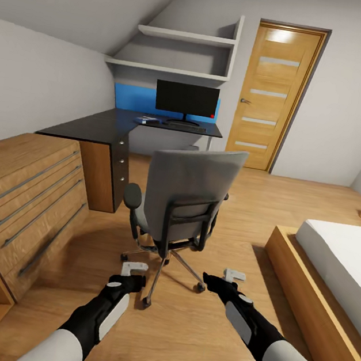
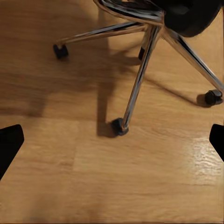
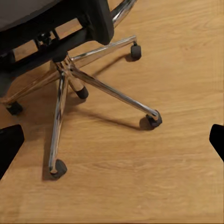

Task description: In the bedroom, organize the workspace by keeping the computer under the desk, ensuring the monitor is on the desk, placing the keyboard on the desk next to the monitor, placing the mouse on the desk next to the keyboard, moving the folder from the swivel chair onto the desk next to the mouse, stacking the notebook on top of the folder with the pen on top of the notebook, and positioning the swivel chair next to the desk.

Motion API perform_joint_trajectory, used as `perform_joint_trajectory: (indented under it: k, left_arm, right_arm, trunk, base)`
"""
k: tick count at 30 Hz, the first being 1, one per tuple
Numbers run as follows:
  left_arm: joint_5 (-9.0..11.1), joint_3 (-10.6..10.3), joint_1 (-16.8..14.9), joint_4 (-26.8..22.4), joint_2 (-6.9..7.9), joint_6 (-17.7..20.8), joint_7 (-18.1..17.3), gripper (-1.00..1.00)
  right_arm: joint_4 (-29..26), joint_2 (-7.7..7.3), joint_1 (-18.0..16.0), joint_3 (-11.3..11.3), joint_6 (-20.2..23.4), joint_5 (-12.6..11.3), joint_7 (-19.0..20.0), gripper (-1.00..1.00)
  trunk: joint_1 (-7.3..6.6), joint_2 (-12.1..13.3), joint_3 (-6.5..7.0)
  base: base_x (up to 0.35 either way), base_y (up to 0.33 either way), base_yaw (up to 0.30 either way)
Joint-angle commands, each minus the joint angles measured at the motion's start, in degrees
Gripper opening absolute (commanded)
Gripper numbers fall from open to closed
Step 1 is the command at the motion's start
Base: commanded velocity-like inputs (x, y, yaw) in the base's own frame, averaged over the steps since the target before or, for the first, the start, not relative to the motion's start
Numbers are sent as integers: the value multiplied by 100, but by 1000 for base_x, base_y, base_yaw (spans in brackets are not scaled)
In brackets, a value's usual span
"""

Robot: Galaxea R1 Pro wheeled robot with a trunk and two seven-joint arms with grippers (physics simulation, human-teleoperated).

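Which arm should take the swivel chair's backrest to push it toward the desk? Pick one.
Left, marginally. The left gripper hangs open nearer the swivel chair, under its backrest edge; the right gripper, also open, sits further out. The desk lies ahead-left.

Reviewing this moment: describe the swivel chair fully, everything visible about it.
The swivel chair stands upright on the wooden floor, its grey padded back toward the camera and its seat facing the desk, from which it stands apart. A black frame runs across the lower back, and a black oval armrest shows at one side. Its shiny metal base spreads legs ending in small dark casters, seen close in both wrist views. The left gripper and right gripper hover just behind it, neither touching it.
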Motion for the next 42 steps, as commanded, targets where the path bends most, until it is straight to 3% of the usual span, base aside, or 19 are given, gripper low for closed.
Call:
perform_joint_trajectory:
  k: [1, 5, 6, 7, 11, 14, 18, 42]
  left_arm:
    - [47, -56, -2, 1, 0, 26, 42, 100]
    - [62, -335, -2, 57, 0, 59, 45, 100]
    - [63, -604, -4, 118, 0, 82, 71, 100]
    - [63, -701, -5, 114, 0, 87, 82, 100]
    - [124, -845, -1, -137, 0, 102, 109, 100]
    - [234, -882, 0, -105, 0, 73, 96, 100]
    - [290, -1109, 1, -47, 0, 22, 50, 100]
    - [306, -1202, 1, 22, 0, -84, 46, 100]
  right_arm:
    - [-56, -11, -3, 38, 2, -18, -53, 100]
    - [-182, -18, 5, 14, -221, 154, -54, 100]
    - [-233, -25, 9, 2, -354, 351, -55, 100]
    - [-245, -27, 13, -1, -390, 424, -56, 100]
    - [-266, -37, 19, -14, -446, 535, -56, 100]
    - [-267, -37, 20, -14, -467, 550, -49, 100]
    - [-275, -39, 25, -15, -503, 562, -40, 100]
    - [-264, -39, 99, -15, -708, 575, -39, 100]
  trunk:
    - [-1, -3, -6]
    - [-1, -3, -6]
    - [-1, -3, -6]
    - [-1, -3, -6]
    - [-1, -3, -6]
    - [-1, -3, -6]
    - [-1, -3, -6]
    - [-1, -3, -6]
  base:
    - [0, 0, 0]
    - [0, 0, 0]
    - [0, 0, 0]
    - [0, 0, 0]
    - [0, 0, 0]
    - [0, 0, 0]
    - [0, 0, 0]
    - [146, -113, 0]
